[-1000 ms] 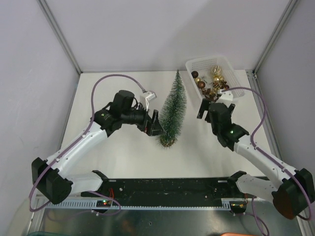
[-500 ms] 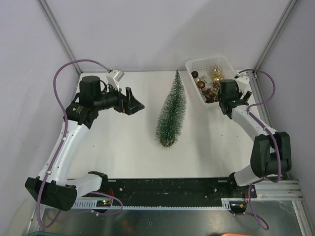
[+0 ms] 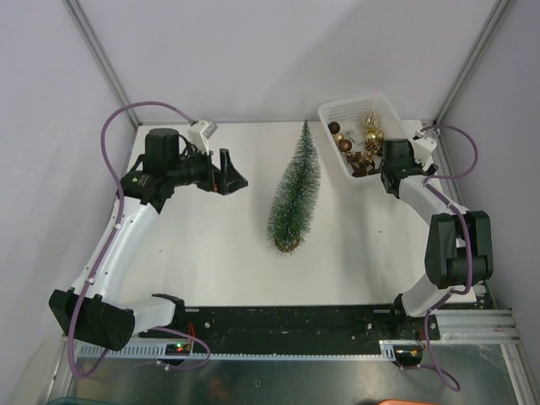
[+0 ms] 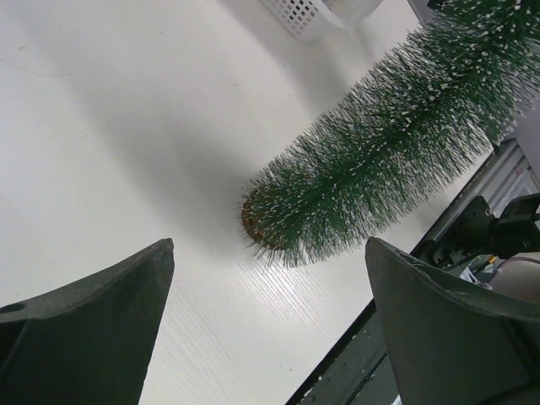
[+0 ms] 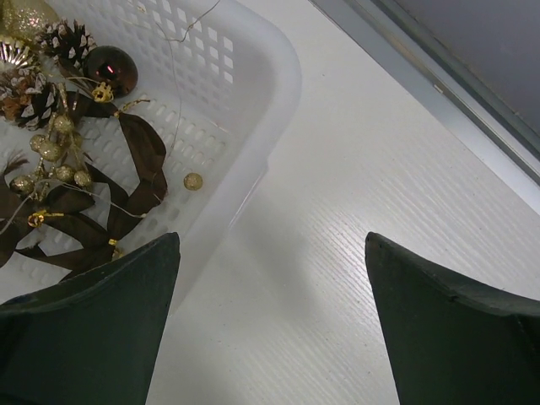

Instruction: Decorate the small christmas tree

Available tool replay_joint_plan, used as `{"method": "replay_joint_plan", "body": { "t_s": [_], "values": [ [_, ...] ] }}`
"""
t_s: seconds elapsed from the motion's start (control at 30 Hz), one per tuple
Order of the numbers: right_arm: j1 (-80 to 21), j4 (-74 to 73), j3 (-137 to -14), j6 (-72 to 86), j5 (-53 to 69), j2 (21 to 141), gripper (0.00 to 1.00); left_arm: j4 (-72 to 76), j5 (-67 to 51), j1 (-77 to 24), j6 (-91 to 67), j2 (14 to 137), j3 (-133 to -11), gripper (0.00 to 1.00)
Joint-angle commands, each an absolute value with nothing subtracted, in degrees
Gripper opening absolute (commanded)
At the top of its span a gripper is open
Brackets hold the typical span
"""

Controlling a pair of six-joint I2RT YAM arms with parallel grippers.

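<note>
The small christmas tree (image 3: 295, 187) stands on its round brown base (image 3: 287, 245) in the middle of the table; it is dark green with frosted bristles and bare of ornaments. My left gripper (image 3: 231, 173) hovers open to the tree's left, well apart from it. The left wrist view shows the tree (image 4: 396, 143) beyond the empty left gripper (image 4: 269, 243). My right gripper (image 3: 385, 169) is open beside the near corner of the white basket (image 3: 336, 110). In the right wrist view, bare table lies between the fingers of the right gripper (image 5: 271, 238).
The basket (image 5: 253, 76) at the back right holds brown and gold baubles (image 3: 359, 139), a dark bauble (image 5: 110, 67), brown ribbon (image 5: 126, 169) and a pine cone (image 5: 63, 38). A metal frame rail (image 5: 439, 84) runs just right of the basket. White walls enclose the table.
The left gripper has pulled away from the tree's foot, back and to the left. The right arm has swung out to the basket's near corner. The tree has stayed put.
</note>
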State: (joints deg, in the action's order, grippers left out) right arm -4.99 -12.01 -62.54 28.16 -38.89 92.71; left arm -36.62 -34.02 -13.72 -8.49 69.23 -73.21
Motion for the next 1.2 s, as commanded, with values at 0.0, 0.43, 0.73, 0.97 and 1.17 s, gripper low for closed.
{"method": "replay_joint_plan", "body": {
  "t_s": [0.0,0.43,0.73,0.97,1.17],
  "values": [
    [-4.4,-14.9,-64.4,31.4,-39.7,94.1,0.94,-36.2,-33.0,-13.4,-6.5,68.7,-73.3,1.00],
    [-4.4,-16.5,-56.9,33.8,-39.5,86.8,0.86,-36.0,-34.0,-13.4,-5.7,68.7,-71.6,1.00],
    [-5.5,-6.9,-58.4,32.2,-33.2,82.1,0.87,-35.6,-34.0,-13.4,-5.7,68.4,-71.2,1.00],
    [-5.5,-8.2,-60.4,33.2,-33.1,89.0,0.87,-35.3,-33.7,-13.4,-6.1,68.9,-71.0,1.00],
    [-6.5,-13.4,-60.2,35.5,-36.0,92.2,0.86,-35.2,-33.3,-13.4,-6.2,69.1,-71.5,1.00]
  ]
}}
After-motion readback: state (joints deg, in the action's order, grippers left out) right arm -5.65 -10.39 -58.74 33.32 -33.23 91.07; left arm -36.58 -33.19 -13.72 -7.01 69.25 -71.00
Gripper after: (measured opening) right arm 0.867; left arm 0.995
